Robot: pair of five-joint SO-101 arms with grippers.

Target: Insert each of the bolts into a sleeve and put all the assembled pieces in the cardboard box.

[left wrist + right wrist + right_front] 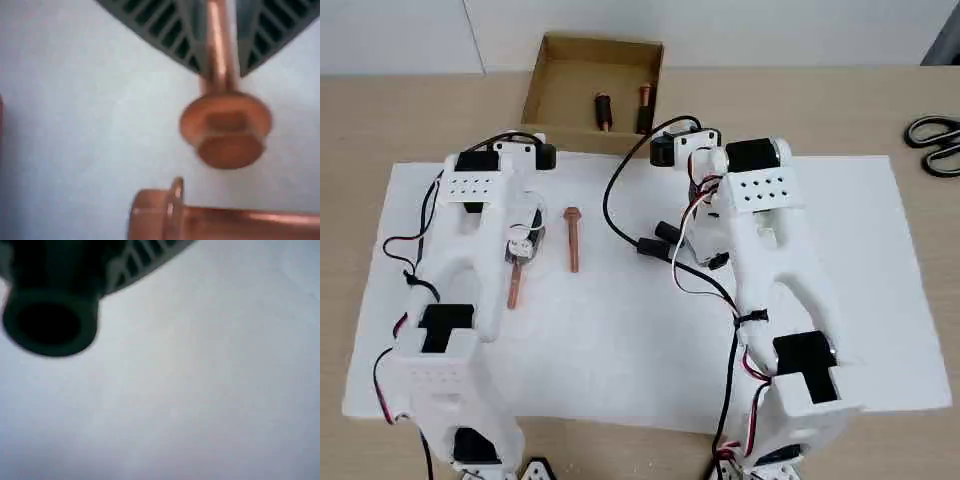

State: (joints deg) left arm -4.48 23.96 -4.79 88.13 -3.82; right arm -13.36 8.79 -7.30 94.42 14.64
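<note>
My left gripper [523,247] is shut on the shaft of a copper bolt [515,286], just above the white sheet [620,340]. In the left wrist view the dark fingers [160,30] clamp the shaft and the held bolt's flanged head [225,131] points toward the camera. A second copper bolt [572,238] lies loose on the sheet beside it, and that loose bolt [220,220] is close below the held one. My right gripper [692,238] is shut on a black sleeve [667,232], whose open bore [49,326] faces the camera.
The cardboard box [545,80] stands at the back edge of the sheet, with two assembled pieces [603,110] inside. Scissors [935,143] lie on the table at the far right. Black cables [620,215] loop between the arms.
</note>
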